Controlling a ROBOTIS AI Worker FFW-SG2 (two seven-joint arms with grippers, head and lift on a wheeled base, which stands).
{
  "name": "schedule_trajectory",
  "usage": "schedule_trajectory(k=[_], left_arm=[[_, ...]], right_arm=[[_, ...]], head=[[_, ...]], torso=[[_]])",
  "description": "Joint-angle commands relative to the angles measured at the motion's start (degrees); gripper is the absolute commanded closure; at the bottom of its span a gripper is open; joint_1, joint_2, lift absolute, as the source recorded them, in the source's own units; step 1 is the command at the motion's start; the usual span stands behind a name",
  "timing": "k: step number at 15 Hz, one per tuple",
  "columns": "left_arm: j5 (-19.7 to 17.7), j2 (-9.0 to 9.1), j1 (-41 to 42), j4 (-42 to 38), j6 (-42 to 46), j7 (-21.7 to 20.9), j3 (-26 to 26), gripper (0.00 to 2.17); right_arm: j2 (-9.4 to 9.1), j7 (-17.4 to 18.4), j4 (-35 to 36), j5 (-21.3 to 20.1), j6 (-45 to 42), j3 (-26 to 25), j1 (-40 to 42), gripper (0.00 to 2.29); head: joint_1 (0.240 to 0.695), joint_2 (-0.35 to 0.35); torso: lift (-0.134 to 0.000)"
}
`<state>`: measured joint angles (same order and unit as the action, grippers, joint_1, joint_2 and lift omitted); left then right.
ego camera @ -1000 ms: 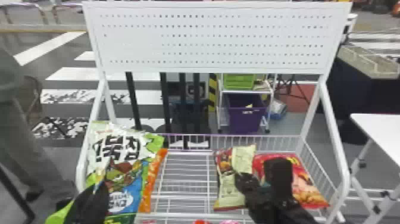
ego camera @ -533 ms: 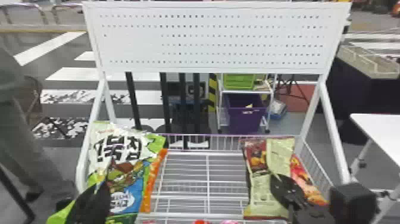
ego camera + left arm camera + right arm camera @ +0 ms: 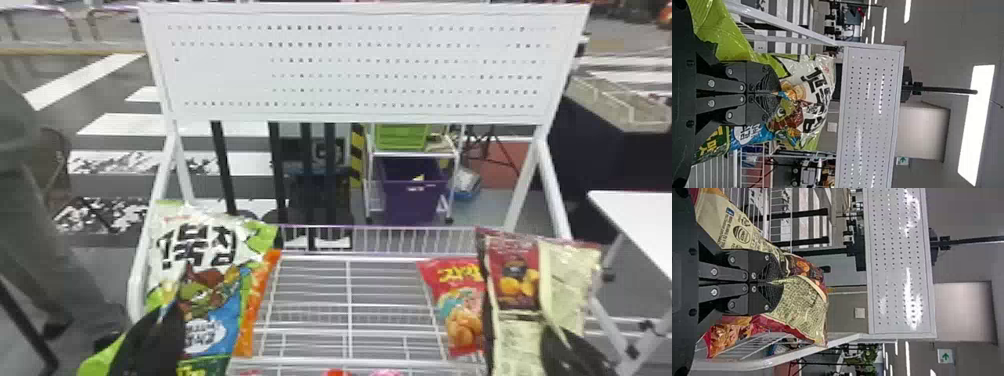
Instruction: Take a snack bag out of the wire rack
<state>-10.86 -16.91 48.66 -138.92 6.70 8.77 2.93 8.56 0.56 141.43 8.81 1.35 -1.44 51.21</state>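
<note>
At the left end of the wire rack (image 3: 348,300), a large white, green and blue snack bag (image 3: 215,245) with a cartoon character leans upright, its top overlapping the frame. My left gripper (image 3: 175,307) is pinched together on that bag's front; in my left wrist view the tips rest against the film without holding it. Just beside it an orange packet (image 3: 257,305) shows as a strip. At the rack's bottom edge in the head view I see bits of something red (image 3: 337,373) and something pink (image 3: 385,373). Farther right, a red snack bag (image 3: 457,315) is in the rack, partly covered by the cream and dark-red snack bag (image 3: 515,285). That last one I have clamped in my right gripper (image 3: 547,331), by the cream film of its back. It is upright at the rack's right end, its top above the back rim; I can't tell whether its bottom touches the wires.
</note>
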Motion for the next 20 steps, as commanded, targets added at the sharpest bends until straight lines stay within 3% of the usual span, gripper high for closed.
schedule_trajectory(k=[1, 5, 20], left_arm=[[0.0, 0.04, -0.4, 0.3, -0.2, -0.1, 0.1, 2.11], [-0.1, 0.04, -0.4, 0.3, -0.2, 0.0, 0.1, 2.11], [-0.1, -0.22, -0.5, 0.3, -0.2, 0.0, 0.1, 2.11]], right_arm=[[-1.62, -0.2, 0.8, -0.2, -3.0, -1.6, 4.1, 2.11], [-1.88, -0.2, 1.0, -3.6, -3.0, 0.0, 4.8, 2.11], [-1.88, -0.2, 1.0, -4.0, -3.0, 0.2, 4.8, 2.11]], head=[[0.499, 0.0], [0.499, 0.0], [0.499, 0.0]], torso=[[0.0], [0.0], [0.0]])
